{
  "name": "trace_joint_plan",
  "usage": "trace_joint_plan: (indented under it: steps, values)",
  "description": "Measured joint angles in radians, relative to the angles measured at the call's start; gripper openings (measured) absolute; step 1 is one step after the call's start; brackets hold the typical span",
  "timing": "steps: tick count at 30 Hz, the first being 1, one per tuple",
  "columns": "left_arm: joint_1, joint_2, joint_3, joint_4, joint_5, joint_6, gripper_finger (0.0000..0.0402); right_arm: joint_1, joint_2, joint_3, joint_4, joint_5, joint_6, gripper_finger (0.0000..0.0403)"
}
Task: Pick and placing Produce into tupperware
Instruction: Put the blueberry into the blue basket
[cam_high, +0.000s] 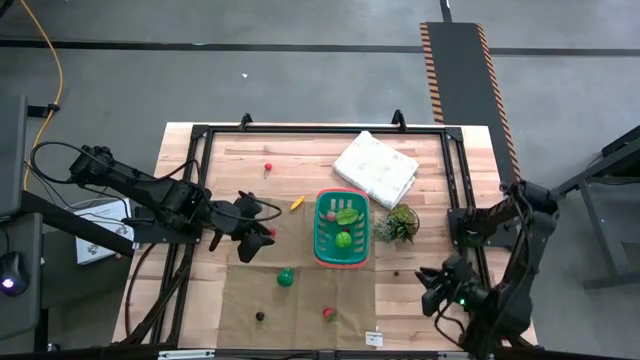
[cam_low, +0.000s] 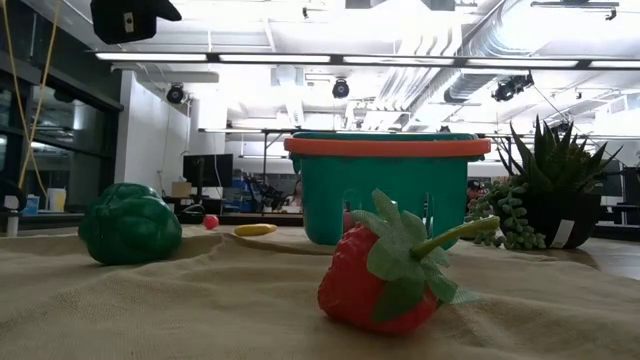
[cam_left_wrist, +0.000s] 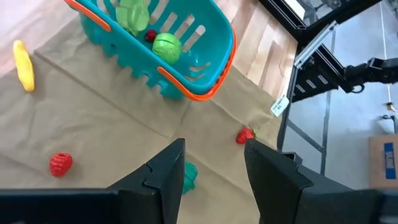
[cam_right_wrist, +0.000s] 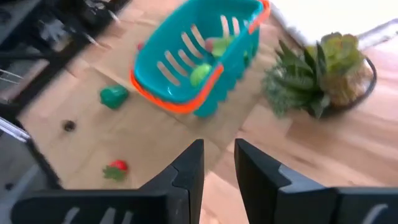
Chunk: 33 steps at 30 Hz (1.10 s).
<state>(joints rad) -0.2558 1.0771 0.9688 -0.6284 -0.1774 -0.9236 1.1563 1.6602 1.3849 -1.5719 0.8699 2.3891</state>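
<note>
The teal basket (cam_high: 342, 252) with an orange-red rim stands on a tan mat and holds green leafy and round pieces and a red berry (cam_left_wrist: 150, 35). A dark green piece (cam_high: 285, 277), a strawberry (cam_high: 328, 313) and a small dark piece (cam_high: 259, 316) lie on the mat. A yellow piece (cam_high: 297, 203) and a red berry (cam_high: 268, 168) lie on the wood. A raspberry (cam_left_wrist: 60, 163) lies close to my left gripper (cam_high: 255, 240), which hangs open left of the basket, behind and left of the dark green piece (cam_left_wrist: 189, 176). My right gripper (cam_high: 430, 290) is nearly shut near the table's right edge.
A white rumpled cloth bundle (cam_high: 375, 167) lies behind the basket toward the far edge. A spiky potted plant (cam_high: 402, 224) stands right beside the basket. A black frame (cam_high: 452, 180) runs round the tabletop. The tan mat (cam_high: 300, 300) covers the near middle.
</note>
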Motion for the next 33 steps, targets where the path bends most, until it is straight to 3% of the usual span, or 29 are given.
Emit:
trace_joint_plan:
  steps: [3,21,33]
  values:
    - [0.0,0.0,0.0,0.0,-0.007,0.001,0.0154,-0.002,0.045,0.0,0.001,-0.055,0.018,0.0078]
    - [0.0,0.0,0.0,-0.002,-0.018,0.057,0.0154,-0.078,0.207,0.0,0.037,-0.096,0.014,0.0078]
    - [0.0,0.0,0.0,-0.002,-0.017,0.091,0.0154,-0.145,0.296,0.0,0.282,-0.097,0.011,0.0078]
